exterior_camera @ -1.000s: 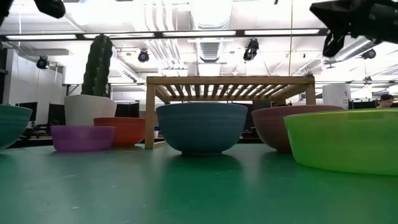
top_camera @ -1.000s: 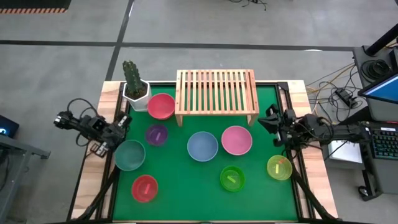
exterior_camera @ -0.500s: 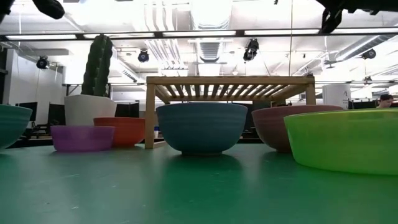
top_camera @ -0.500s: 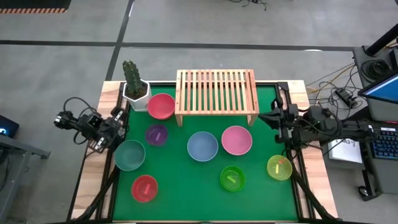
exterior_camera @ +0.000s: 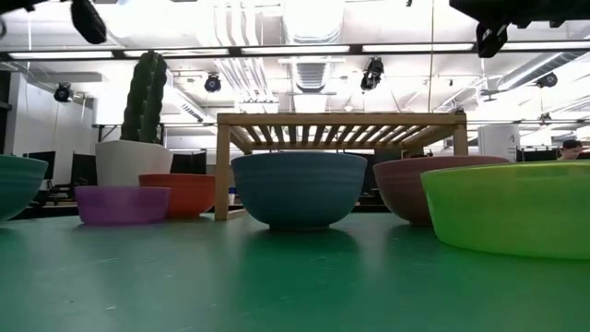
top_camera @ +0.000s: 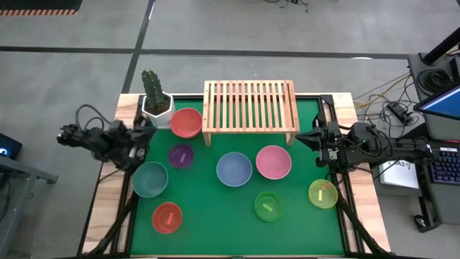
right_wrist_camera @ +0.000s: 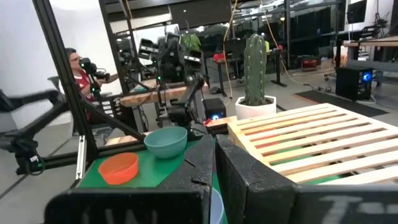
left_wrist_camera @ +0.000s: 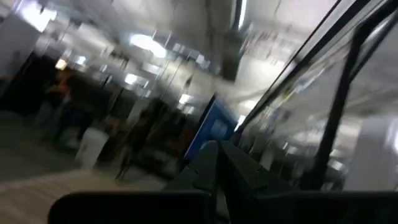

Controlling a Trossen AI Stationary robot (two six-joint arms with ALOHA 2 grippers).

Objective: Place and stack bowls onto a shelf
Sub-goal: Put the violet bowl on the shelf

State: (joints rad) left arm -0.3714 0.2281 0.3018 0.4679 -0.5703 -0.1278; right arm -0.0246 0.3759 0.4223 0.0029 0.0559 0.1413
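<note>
Light wood slats make up the shelf (top_camera: 250, 109) at the far side of the green table (top_camera: 215, 230), and nothing sits on it yet. All the bowls still rest on the table in the same spots as a second ago: the blue bowl (top_camera: 234, 169) and pink bowl (top_camera: 273, 162) just in front of the shelf, the purple bowl (top_camera: 181, 155) and teal bowl (top_camera: 149, 179) to the left. The left gripper (top_camera: 138, 142) has swung back and turned toward the far left corner, near the cactus pot (top_camera: 157, 105). The right gripper (top_camera: 314, 138) has barely moved, near the shelf's right end. Both are up in the air, holding nothing. Both are shut. So I think the job has only just begun.
</note>
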